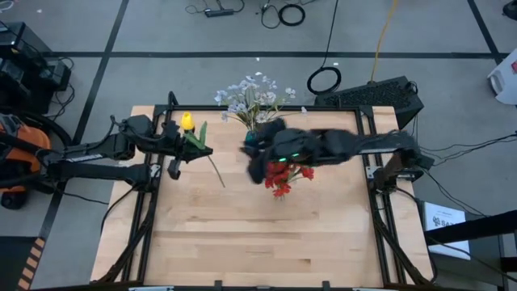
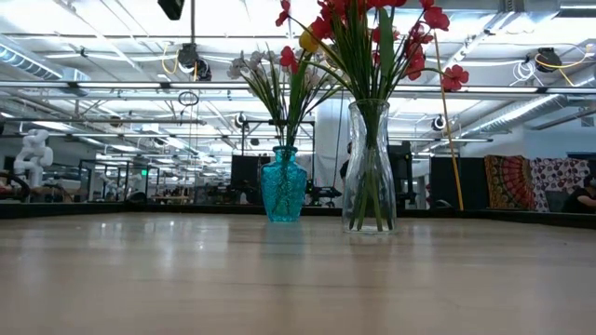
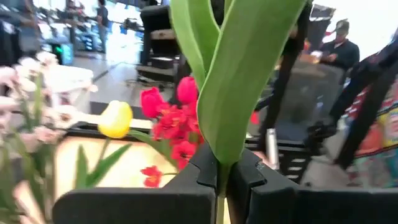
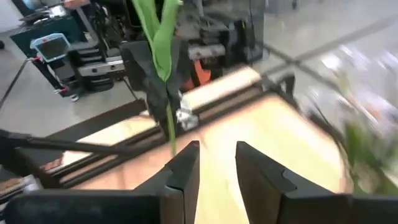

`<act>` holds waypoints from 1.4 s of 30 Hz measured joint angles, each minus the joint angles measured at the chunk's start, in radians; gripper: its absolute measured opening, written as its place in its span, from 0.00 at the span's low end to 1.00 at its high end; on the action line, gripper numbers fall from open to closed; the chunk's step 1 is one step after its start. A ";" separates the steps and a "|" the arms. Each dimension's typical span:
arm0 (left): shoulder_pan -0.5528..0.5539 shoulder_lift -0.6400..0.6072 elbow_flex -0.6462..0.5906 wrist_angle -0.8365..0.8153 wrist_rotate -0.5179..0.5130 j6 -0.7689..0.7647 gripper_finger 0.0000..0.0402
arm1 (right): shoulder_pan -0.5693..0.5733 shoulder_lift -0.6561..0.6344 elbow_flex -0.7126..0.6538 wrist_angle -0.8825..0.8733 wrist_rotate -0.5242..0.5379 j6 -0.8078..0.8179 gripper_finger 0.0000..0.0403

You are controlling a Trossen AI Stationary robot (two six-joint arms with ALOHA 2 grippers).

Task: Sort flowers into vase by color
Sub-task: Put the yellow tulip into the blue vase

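My left gripper (image 1: 200, 149) is over the table's far left, shut on a yellow tulip whose bloom (image 1: 187, 121) is above it. Its long green leaf (image 3: 239, 81) fills the left wrist view. My right gripper (image 4: 217, 162) hovers open near the table's middle (image 1: 252, 155), facing the held tulip, with nothing between its fingers. A blue vase (image 2: 282, 195) holds pale white sprays (image 1: 252, 95). A clear glass vase (image 2: 370, 167) holds red flowers (image 1: 283, 179). Another yellow bloom (image 3: 115, 118) shows among the vase flowers; I cannot tell which vase it is in. My left gripper pinches the tulip's green stem at the leaf's base (image 3: 221, 177) between its two fingers. The fingers come level from the table's left and lie across the stem. The tulip is lifted clear and stands nearly upright, its lower stem (image 4: 171, 137) hanging below the fingers.
Both vases stand side by side toward the table's far middle, right of my left gripper and under my right arm (image 1: 339, 145). Bare wood (image 1: 266, 242) covers the near half of the table. Black frame rails (image 1: 380, 234) run along its sides.
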 joint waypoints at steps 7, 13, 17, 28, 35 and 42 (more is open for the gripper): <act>0.002 0.073 0.000 0.082 -0.100 0.188 0.02 | 0.064 -0.186 0.001 -0.405 0.102 0.243 0.21; 0.047 0.184 0.004 0.186 -0.120 0.232 0.02 | 0.185 -0.287 0.001 -0.762 0.222 0.564 0.15; 0.109 0.267 0.048 0.183 -0.120 0.243 0.02 | 0.275 -0.293 0.000 -0.931 0.231 0.731 0.11; 0.234 0.463 0.137 0.219 -0.092 0.364 0.02 | 0.445 -0.300 -0.231 -0.966 0.232 0.999 0.01; 0.268 0.535 0.138 0.343 -0.096 0.368 0.02 | 0.507 -0.301 -0.459 -0.830 0.206 1.211 0.00; 0.293 0.604 0.138 0.339 -0.113 0.367 0.02 | 0.516 -0.301 -0.646 -0.577 0.205 1.247 0.00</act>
